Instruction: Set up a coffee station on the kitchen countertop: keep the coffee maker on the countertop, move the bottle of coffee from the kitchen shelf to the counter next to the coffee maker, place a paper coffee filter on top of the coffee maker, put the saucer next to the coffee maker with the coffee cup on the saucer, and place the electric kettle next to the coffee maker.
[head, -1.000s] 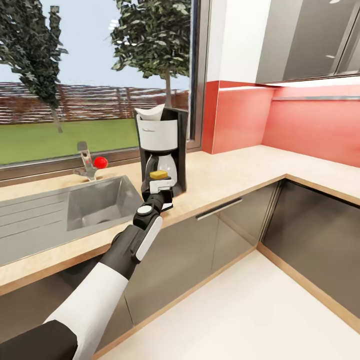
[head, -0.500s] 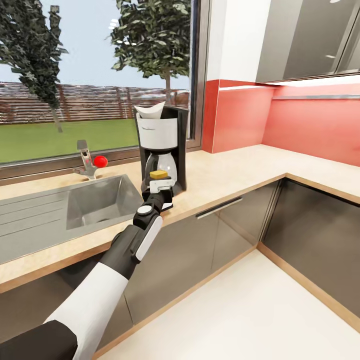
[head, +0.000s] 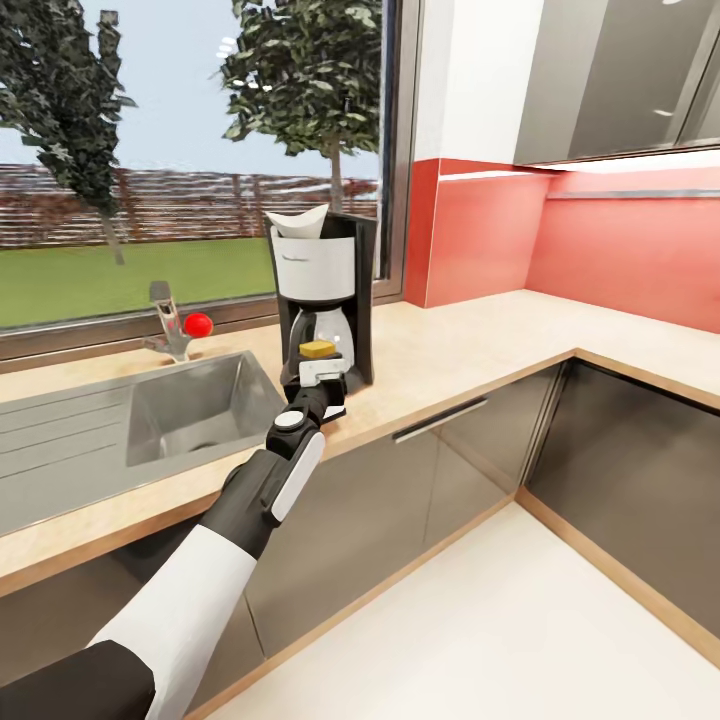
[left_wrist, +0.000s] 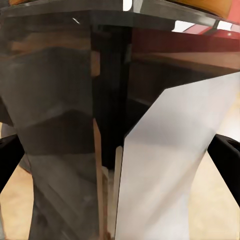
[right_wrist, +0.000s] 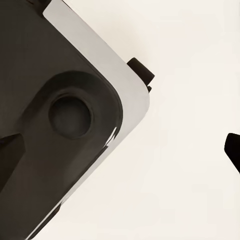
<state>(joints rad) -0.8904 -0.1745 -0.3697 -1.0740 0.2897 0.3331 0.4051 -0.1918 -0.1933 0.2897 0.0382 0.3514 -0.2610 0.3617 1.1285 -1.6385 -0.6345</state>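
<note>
The bottle of coffee (head: 318, 349), yellow-gold cap up, sits in the left gripper (head: 322, 372) directly before the coffee maker (head: 322, 300) on the countertop (head: 470, 345), as before; only the view has shifted slightly. Its fingers (left_wrist: 10, 160) flank the dark, white-labelled bottle, clamped on it. The paper coffee filter (head: 298, 221) tops the machine. The right gripper's state can't be judged.
</note>
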